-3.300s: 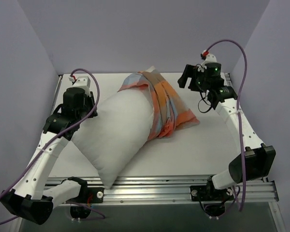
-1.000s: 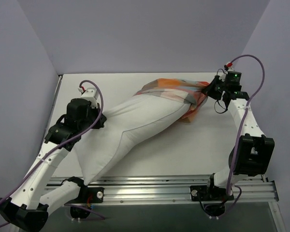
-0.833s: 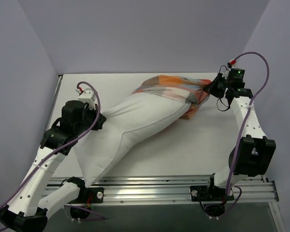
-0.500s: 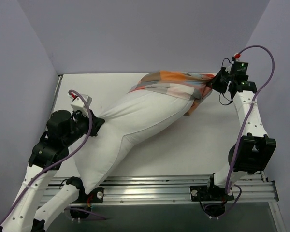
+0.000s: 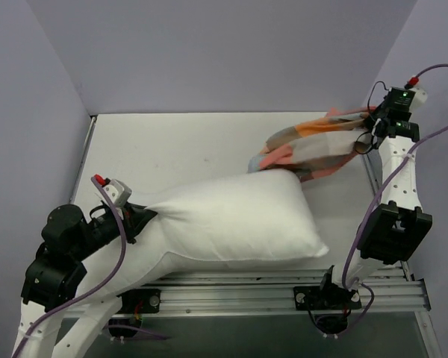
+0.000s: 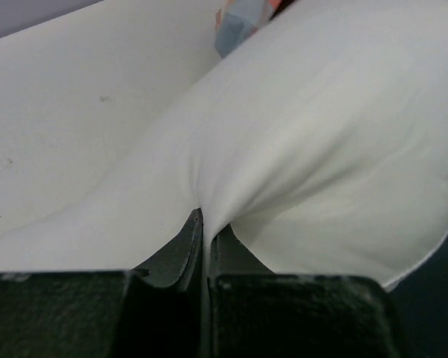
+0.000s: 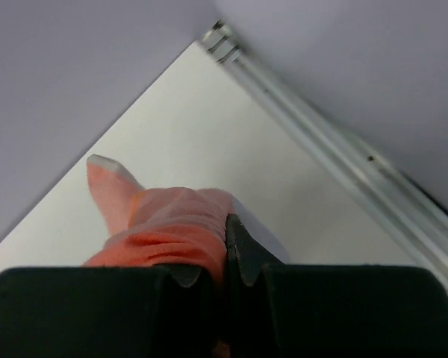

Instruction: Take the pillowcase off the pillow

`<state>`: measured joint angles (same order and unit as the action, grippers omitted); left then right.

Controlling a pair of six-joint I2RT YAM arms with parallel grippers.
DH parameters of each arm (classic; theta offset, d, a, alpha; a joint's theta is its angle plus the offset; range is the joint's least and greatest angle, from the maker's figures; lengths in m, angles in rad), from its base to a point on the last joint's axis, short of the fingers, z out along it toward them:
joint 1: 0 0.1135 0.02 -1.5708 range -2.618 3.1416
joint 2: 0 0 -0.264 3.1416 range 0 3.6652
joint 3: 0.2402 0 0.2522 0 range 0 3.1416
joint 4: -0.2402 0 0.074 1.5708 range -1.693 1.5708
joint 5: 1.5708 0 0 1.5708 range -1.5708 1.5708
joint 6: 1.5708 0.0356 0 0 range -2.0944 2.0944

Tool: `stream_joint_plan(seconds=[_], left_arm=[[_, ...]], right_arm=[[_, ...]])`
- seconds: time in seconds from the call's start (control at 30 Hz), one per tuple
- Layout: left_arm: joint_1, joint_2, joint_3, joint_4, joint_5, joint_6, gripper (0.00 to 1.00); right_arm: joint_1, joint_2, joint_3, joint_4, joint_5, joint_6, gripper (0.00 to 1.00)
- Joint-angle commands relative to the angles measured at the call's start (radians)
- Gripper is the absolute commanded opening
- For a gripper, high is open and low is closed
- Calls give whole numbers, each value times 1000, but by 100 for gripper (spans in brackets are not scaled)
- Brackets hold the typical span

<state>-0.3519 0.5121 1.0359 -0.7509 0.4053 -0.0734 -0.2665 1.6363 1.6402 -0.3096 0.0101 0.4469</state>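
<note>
My left claw (image 6: 204, 246) pinches the white pillow (image 5: 231, 220) by its corner, my right claw (image 7: 222, 250) clamps the checked pillowcase (image 5: 313, 145), pulled clear beside it.

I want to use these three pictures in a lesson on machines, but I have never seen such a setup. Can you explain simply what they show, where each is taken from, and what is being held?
The wide picture looks down from above on two robot arms bolted at the near edge of a white table. The other two come from small cameras on each arm's wrist, looking along its fingers. The left gripper is shut on a pinch of the plain white pillow, which it holds up over the table. The right gripper is shut on the checked orange-and-blue pillowcase, held at the far right, fully off the pillow.
</note>
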Motion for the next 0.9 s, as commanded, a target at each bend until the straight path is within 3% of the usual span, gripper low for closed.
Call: stream_joint_plan(seconds=[0.0,0.17,0.3,0.47,0.63,0.73,0.87], left_arm=[[-4,-49,47,70,-32,43,2],[-6,3,70,97,-206,27,2],[-4,179,140,102,-487,0,2],[5,492,358,139,-698,-14,2],[30,721,683,131,-959,-31,2],[30,743,693,227,-970,4,2],[30,717,572,301,-904,30,2]], right_arm=[[-37,-4,61,101,212,-7,0],[-27,11,99,92,113,-31,0],[-22,36,151,98,42,-57,0],[22,82,335,112,-48,-85,0],[67,71,475,124,-13,-99,0],[72,-14,419,162,-16,-90,0],[108,-166,116,236,-53,-79,1]])
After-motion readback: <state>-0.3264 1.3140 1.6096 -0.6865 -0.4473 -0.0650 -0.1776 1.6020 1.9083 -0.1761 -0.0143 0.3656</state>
